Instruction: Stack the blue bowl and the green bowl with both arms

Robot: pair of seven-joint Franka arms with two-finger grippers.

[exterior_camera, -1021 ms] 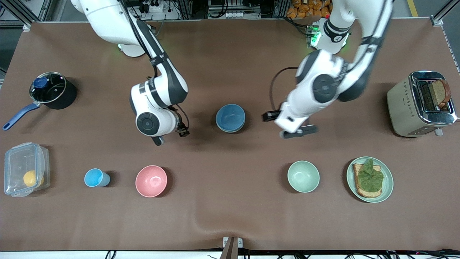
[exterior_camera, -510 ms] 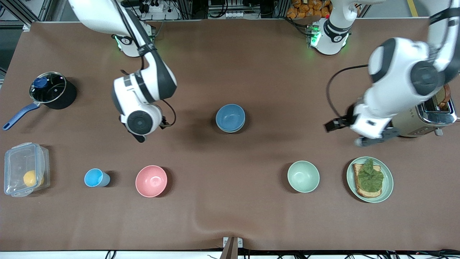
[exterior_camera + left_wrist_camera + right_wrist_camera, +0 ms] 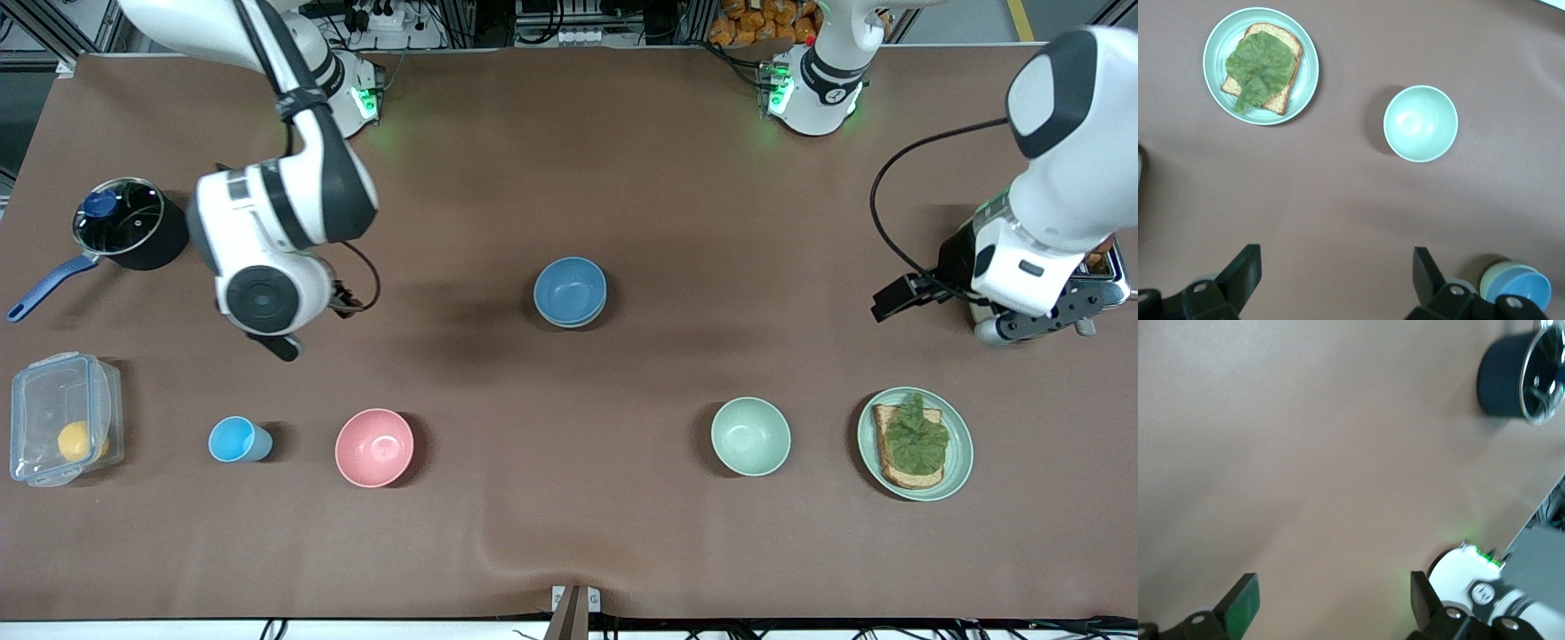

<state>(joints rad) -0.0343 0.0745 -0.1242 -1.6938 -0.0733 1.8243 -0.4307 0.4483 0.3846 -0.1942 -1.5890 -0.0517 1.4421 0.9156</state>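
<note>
Two bowls sit nested mid-table: the blue bowl [image 3: 570,290] rests inside the green bowl [image 3: 1496,274], whose sage rim shows only as a thin edge beside the blue one in the left wrist view; in the front view the lower bowl is mostly hidden. Stack stands upright on the brown table [image 3: 569,533], roughly midway between the two arms' ends. Left gripper [image 3: 1036,318] hangs in the air beside the toaster [image 3: 1102,280] at the left arm's end, fingers [image 3: 1238,273] spread wide with nothing between them. Right gripper [image 3: 283,345] hangs over bare cloth near the pot [image 3: 132,222] toward the right arm's end, fingers [image 3: 1238,607] likewise spread and empty. Both grippers are well apart from the stack. Nearer the front camera than the stack: a mint bowl [image 3: 750,436] and, beside it toward the left arm's end, a plate [image 3: 956,462] carrying toast topped with a lettuce leaf. Toward the right arm's end in the same row: a pink bowl [image 3: 374,447], a cup [image 3: 235,439], and a clear box [image 3: 62,418] with a yellow fruit inside.
</note>
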